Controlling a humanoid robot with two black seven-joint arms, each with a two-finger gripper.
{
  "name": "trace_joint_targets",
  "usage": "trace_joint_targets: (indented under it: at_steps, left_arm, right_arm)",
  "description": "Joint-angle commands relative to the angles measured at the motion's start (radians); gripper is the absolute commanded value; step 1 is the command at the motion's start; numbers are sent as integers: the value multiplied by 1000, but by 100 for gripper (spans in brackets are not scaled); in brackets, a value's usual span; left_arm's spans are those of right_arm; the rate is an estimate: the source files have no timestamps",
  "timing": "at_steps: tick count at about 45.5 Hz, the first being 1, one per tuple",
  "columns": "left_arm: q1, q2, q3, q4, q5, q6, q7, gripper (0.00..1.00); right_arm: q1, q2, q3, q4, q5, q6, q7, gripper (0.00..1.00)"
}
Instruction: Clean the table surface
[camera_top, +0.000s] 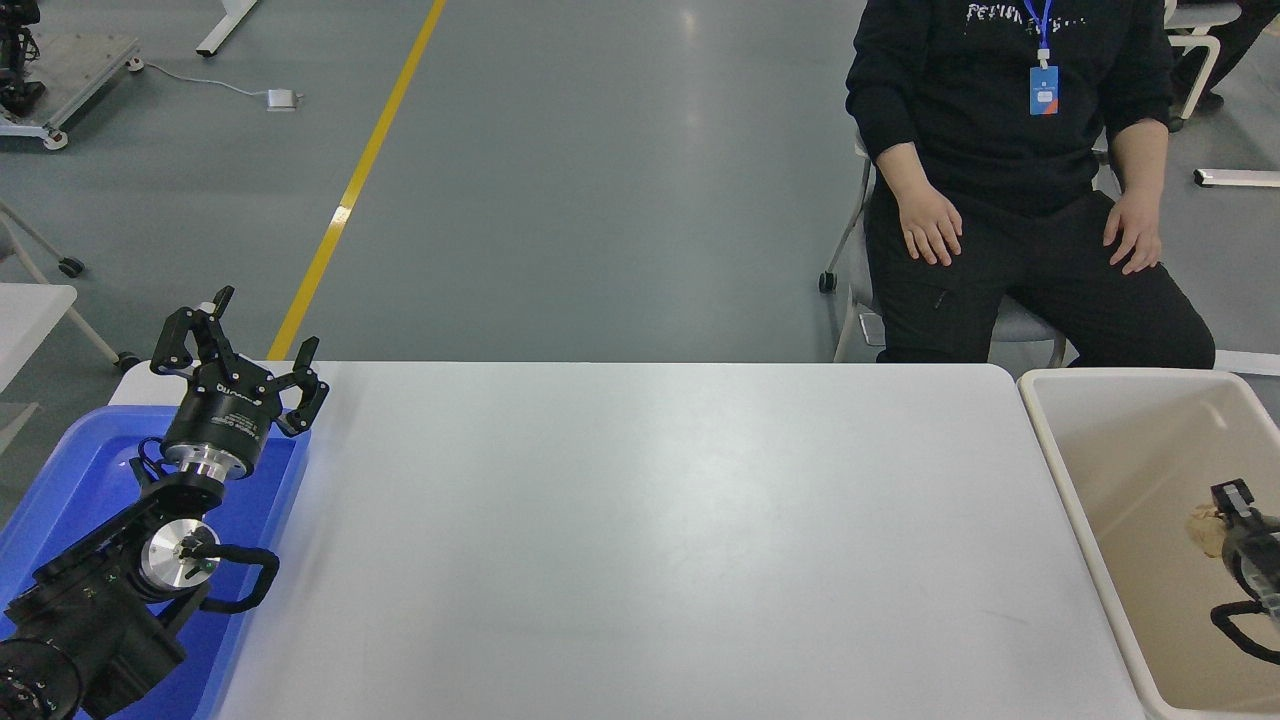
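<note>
The table surface (660, 530) is a wide white top with nothing lying on it. My right gripper (1222, 515) comes in from the right edge above the beige bin (1085, 520), shut on a small tan crumpled lump (1203, 530). Only its front part shows; the rest of the arm is cut off by the frame. My left gripper (236, 345) stays parked at the lower left over the blue tray (70, 470), its fingers spread open and holding nothing.
A person sits on a chair beyond the table's far right edge, hands (932, 228) resting on their thighs. The beige bin stands against the table's right side. A second white table corner (30, 310) shows at the far left.
</note>
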Motion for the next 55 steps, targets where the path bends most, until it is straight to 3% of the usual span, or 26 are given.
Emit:
trace_joint_targets:
  at_steps: [1,7,12,24,30,40,55]
  left_arm:
    - [0,1,0,0,0,0,0,100]
    - [0,0,0,0,0,0,0,100]
    - [0,1,-1,0,0,0,0,100]
    - [0,1,0,0,0,0,0,100]
    - [0,0,0,0,0,0,0,100]
    - [0,0,0,1,0,0,0,100]
    - [0,0,0,0,0,0,0,100]
  right_arm:
    - [3,4,1,4,4,-47,0,69]
    - [3,3,1,11,4,-47,0,89]
    - [3,4,1,16,6,-44,0,97]
    - [32,-2,24,20,6,-36,0,98]
    - [90,-46,182,48,6,-36,0,98]
    - [238,-154,492,197,6,-34,1,98]
    - [405,-267,563,411,6,-33,6,98]
